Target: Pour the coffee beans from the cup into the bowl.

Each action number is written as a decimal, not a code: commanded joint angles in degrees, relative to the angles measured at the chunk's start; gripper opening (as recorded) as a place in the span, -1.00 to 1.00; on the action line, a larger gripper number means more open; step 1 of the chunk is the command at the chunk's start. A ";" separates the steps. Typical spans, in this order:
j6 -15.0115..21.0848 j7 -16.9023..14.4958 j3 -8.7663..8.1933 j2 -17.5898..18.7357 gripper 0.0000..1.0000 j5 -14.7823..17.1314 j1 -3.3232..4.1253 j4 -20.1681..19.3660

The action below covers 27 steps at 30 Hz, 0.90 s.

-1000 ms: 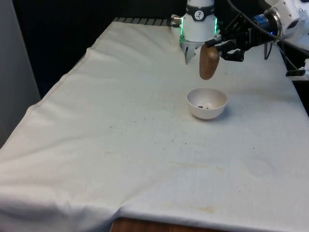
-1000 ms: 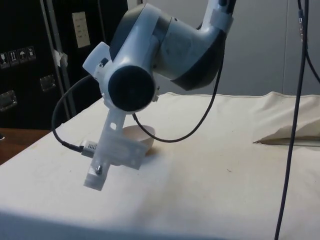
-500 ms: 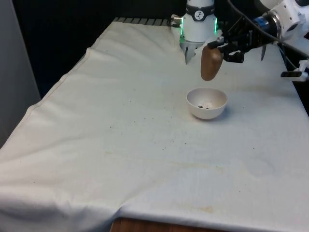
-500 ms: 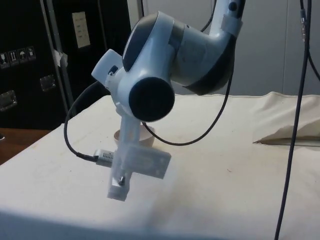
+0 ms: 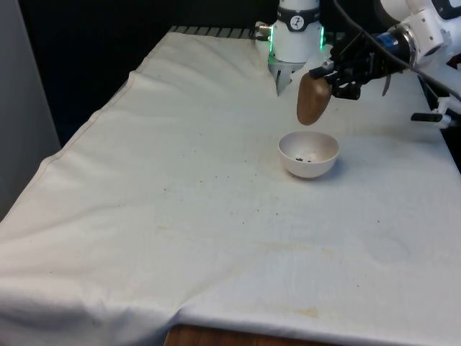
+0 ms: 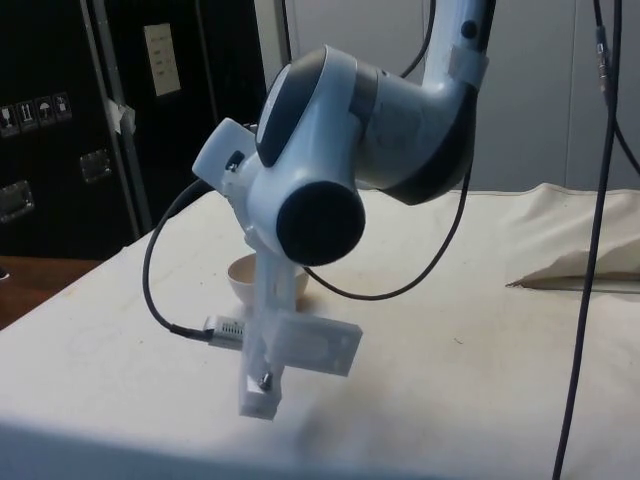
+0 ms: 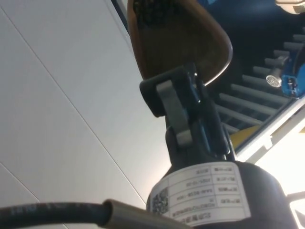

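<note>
Gripping cup between closed jaws

Even, soft overhead light on white cloth-covered table; faint shadow under small white round bowl. Black backdrop dim, featureless. Side view: bulky white arm joint close to lens, softly blurred. Wrist view: glare at one corner, brown wooden cup dark.

Cups: one brown cup is seen.
Bowls: one white bowl is seen.
Coffee beans: a few, too small to be counted.
</note>
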 commanded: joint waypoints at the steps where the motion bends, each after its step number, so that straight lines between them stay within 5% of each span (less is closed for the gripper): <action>1: -0.29 -0.69 -0.11 0.23 -0.92 -0.11 0.11 0.11; 14: -2.92 -2.86 0.00 0.69 -0.92 -0.34 0.06 0.00; 20: -6.07 -4.87 0.63 1.55 -0.92 -0.80 1.09 0.69; 22: -7.10 -5.21 1.03 2.01 -0.92 -1.15 1.20 0.92; 23: -6.30 -4.76 1.32 1.43 -0.92 -0.92 0.63 0.46; 24: -7.62 -5.33 1.26 2.29 -0.92 -1.38 1.20 1.09; 27: -9.97 -6.02 2.18 3.67 -0.92 -2.29 1.38 1.78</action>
